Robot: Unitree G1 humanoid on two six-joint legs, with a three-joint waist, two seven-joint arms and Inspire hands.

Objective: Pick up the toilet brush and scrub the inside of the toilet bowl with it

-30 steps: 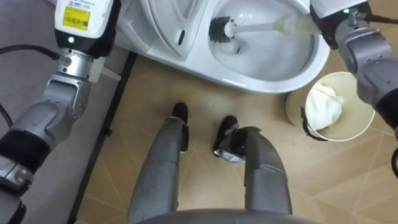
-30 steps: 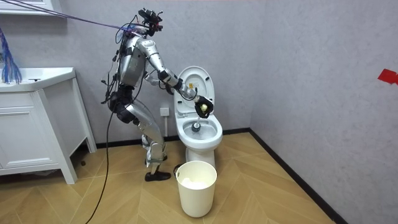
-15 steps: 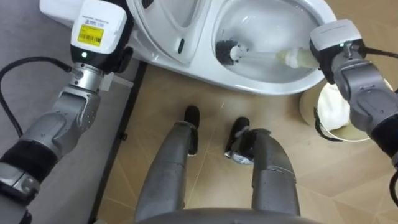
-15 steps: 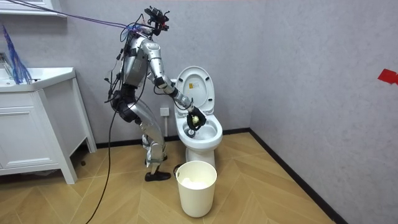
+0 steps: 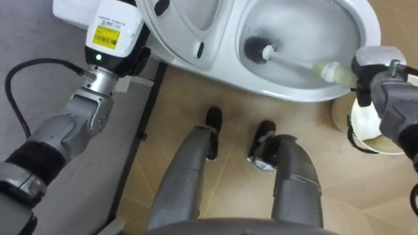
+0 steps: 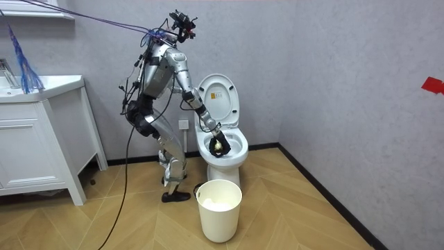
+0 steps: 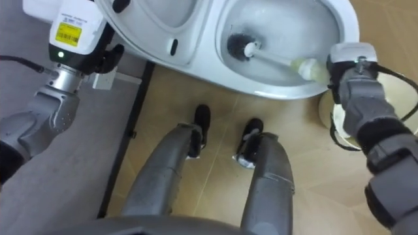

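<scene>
The robot stands bent forward in front of the toilet (image 5: 215, 68), its feet on the wood floor just below the bowl, near the middle of the frame. Its right hand (image 5: 373, 60), at the right edge, is clamped on the pale grip of the toilet brush (image 5: 297, 62). The white shaft runs left across the bowl, and the dark bristle head lies inside it near the upper centre. The left hand (image 5: 112, 27) sits at the upper left beside the toilet's outer wall, and whether its fingers are apart or together cannot be told. A white waste bin (image 6: 220, 207) stands on the floor in front of the toilet. In the room view the toilet lid (image 6: 216, 96) is raised.
</scene>
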